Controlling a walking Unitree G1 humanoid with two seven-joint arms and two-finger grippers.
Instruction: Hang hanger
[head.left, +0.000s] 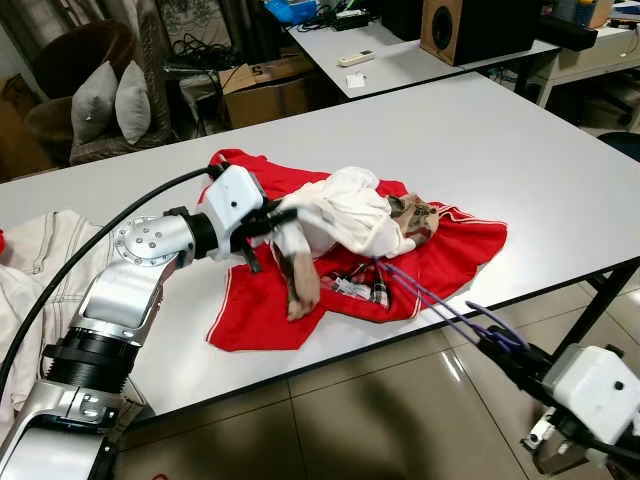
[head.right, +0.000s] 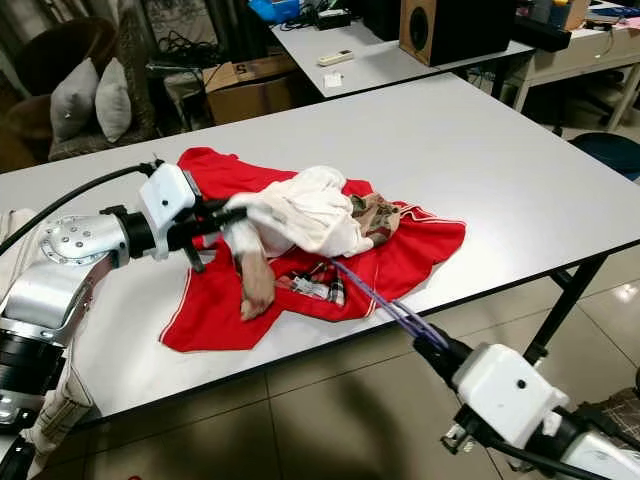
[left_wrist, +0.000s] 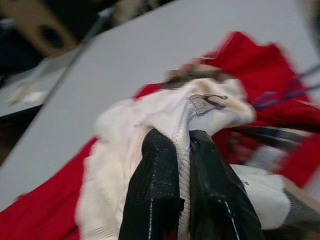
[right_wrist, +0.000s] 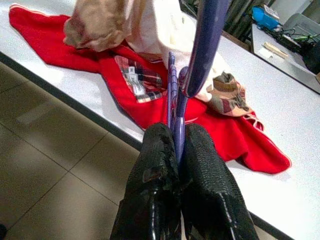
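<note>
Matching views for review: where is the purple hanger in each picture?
Left eye view: hanger runs from the clothes pile off the table edge to the right gripper.
Right eye view: hanger, same line, lower centre.
Left wrist view: blurred purple streaks beyond the white garment.
Right wrist view: hanger rising from the shut fingers.
Shared landmark: red garment.

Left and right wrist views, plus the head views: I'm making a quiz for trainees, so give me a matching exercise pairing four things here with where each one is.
Things:
1. white garment
2. purple hanger
3. red garment
4. remote control

Places or states:
A. spread flat on the near table
B. pinched by the left gripper
C. lying on the far table
D. clamped in the right gripper, reaching past the table edge under the clothes

Pairs: 1-B, 2-D, 3-A, 4-C
</note>
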